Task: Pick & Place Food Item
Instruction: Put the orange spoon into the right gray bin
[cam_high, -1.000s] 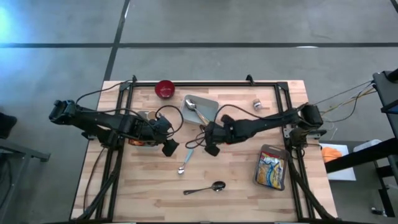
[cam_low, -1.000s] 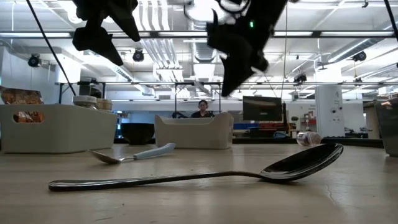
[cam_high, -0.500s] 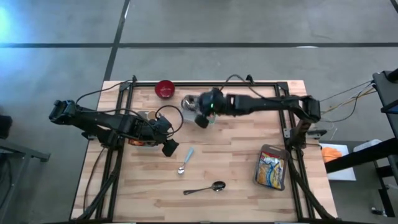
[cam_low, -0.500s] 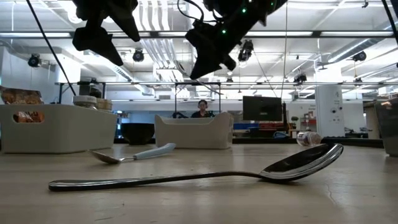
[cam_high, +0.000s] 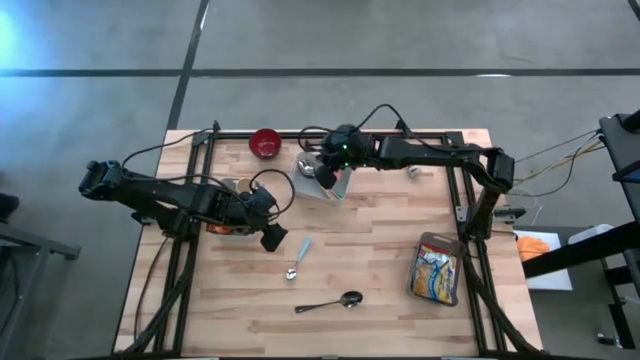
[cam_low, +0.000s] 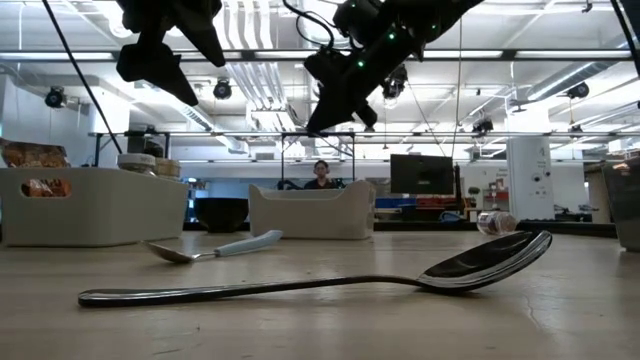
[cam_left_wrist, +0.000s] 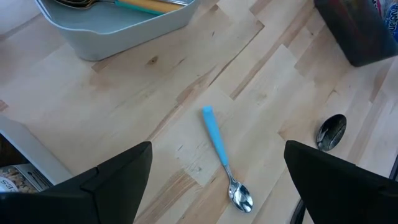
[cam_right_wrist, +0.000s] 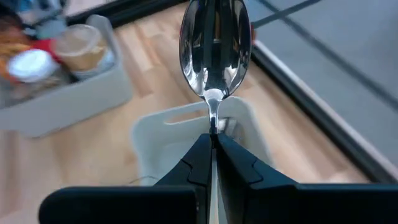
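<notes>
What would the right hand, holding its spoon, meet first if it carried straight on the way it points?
Most likely the grey bin: the right hand, shut on the spoon, aims at it. Depth is unclear.

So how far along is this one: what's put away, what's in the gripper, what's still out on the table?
Done: utensils already lie in the grey bin. In hand: the right gripper, shut on a metal spoon, hovers over that bin. Left: the blue-handled spoon and the all-metal spoon lie on the table; the left gripper hangs open above them.
</notes>
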